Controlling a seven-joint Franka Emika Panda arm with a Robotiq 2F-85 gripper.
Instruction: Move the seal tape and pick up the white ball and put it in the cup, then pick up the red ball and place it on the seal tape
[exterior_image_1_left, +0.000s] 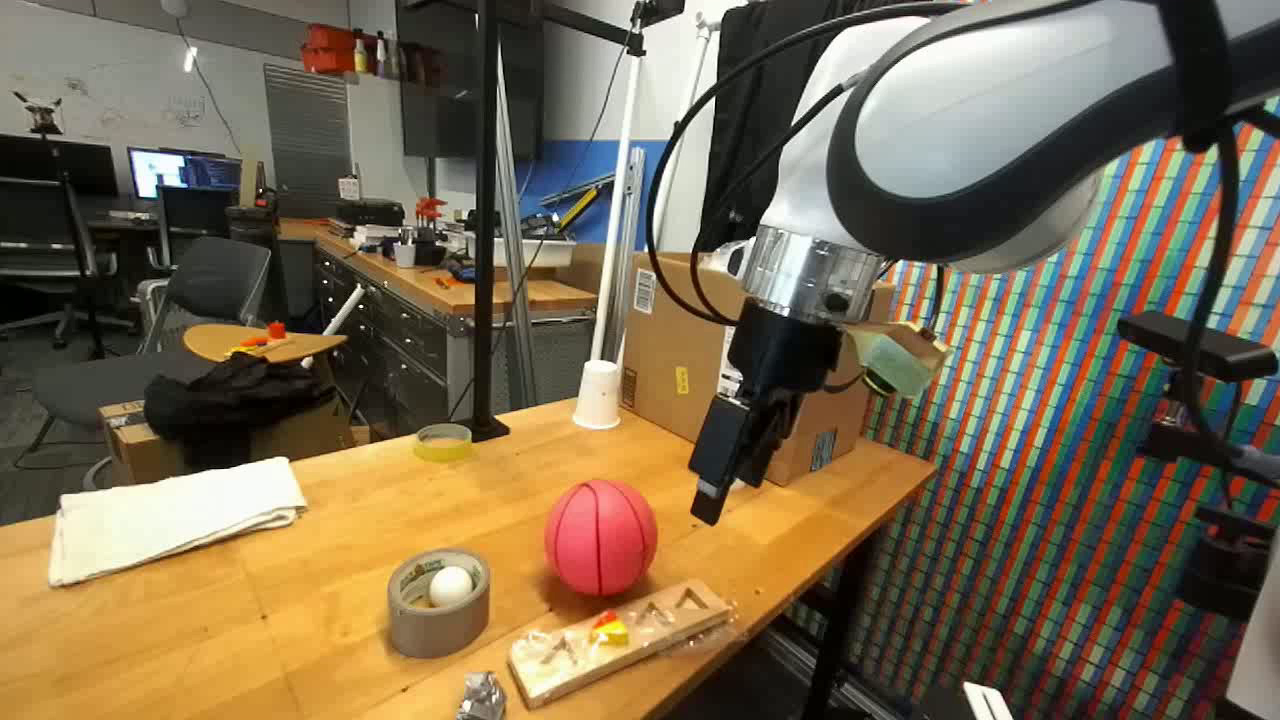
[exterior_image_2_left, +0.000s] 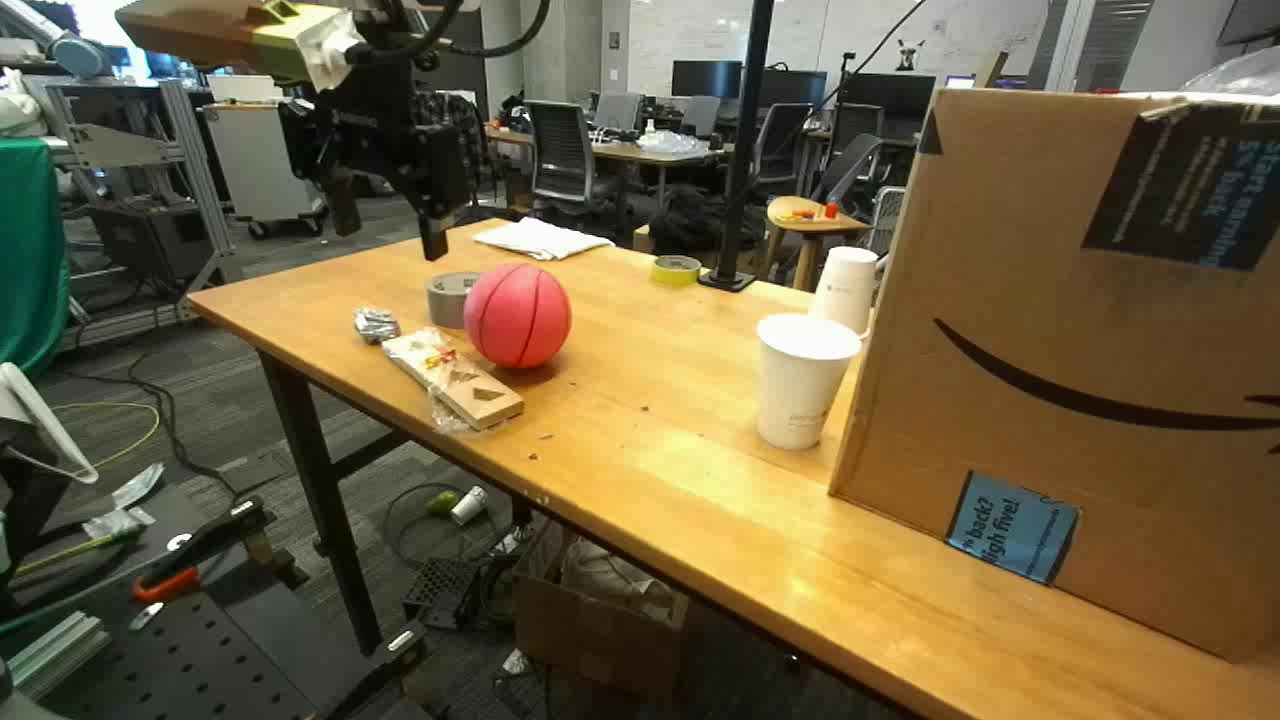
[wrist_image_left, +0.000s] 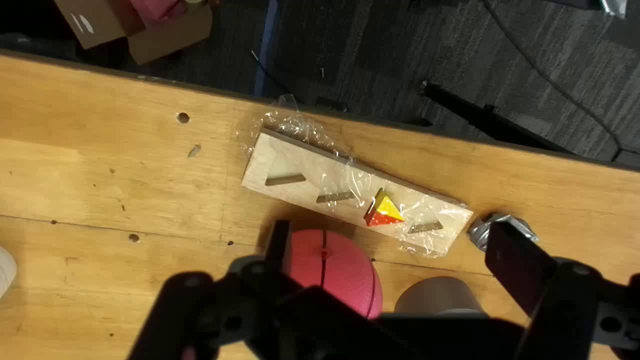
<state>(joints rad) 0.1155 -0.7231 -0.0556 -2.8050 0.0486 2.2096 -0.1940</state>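
Hovering spread, empty, black two-finger gripper (exterior_image_2_left: 391, 236) is risking rolling red-pink rubber ball (exterior_image_1_left: 601, 538) if descending off-line for nearby grey tape ring (exterior_image_1_left: 437, 632)

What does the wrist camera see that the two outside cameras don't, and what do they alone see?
Only the wrist view shows a blue stripe on the dark floor.
Only the exterior views show the folded white cloth and yellow tape roll, plus, in an exterior view, the white ball inside the grey tape roll.
All share the red ball, the grey tape roll, the wooden board, the silvery wad and the open gripper.
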